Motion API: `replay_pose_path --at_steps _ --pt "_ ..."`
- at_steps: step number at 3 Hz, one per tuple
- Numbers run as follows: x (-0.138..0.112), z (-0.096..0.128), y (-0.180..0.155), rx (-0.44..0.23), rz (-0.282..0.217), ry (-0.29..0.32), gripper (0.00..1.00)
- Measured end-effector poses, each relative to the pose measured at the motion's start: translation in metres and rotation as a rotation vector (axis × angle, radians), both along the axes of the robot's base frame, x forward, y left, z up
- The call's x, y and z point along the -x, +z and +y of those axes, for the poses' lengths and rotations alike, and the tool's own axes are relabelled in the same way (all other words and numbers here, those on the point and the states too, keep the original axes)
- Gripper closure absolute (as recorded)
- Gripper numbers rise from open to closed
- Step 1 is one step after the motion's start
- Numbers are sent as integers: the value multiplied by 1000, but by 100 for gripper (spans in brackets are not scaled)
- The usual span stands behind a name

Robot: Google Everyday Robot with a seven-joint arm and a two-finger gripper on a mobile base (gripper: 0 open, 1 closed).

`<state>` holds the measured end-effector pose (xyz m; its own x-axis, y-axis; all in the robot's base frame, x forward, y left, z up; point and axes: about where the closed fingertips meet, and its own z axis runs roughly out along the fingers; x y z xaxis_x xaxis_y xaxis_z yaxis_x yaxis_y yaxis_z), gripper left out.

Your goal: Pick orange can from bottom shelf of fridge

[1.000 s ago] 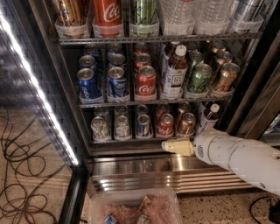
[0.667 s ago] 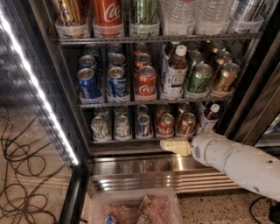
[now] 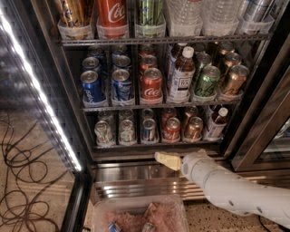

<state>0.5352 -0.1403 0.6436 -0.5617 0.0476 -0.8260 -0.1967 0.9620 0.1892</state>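
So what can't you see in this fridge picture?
Camera view:
- Back-row cans behind the orange can: mostly hidden by the front row.
- Top cans: cut off by the upper edge.
- Arm behind the gripper, below the bottom shelf: cut off at the right edge.

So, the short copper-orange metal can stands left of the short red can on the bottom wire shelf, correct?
No: the camera view shows the short copper-orange metal can right of the short red can on the bottom wire shelf. The gripper hangs below its front rail.
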Motion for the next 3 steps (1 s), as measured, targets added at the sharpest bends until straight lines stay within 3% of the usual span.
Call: replay_pose_path --at_steps 1,2,3 --pt "0 18 -27 -14 -5 -61 0" --pt "-12 2 -13 -9 -70 -129 0" --pt "-12 2 -13 -9 -70 -128 0"
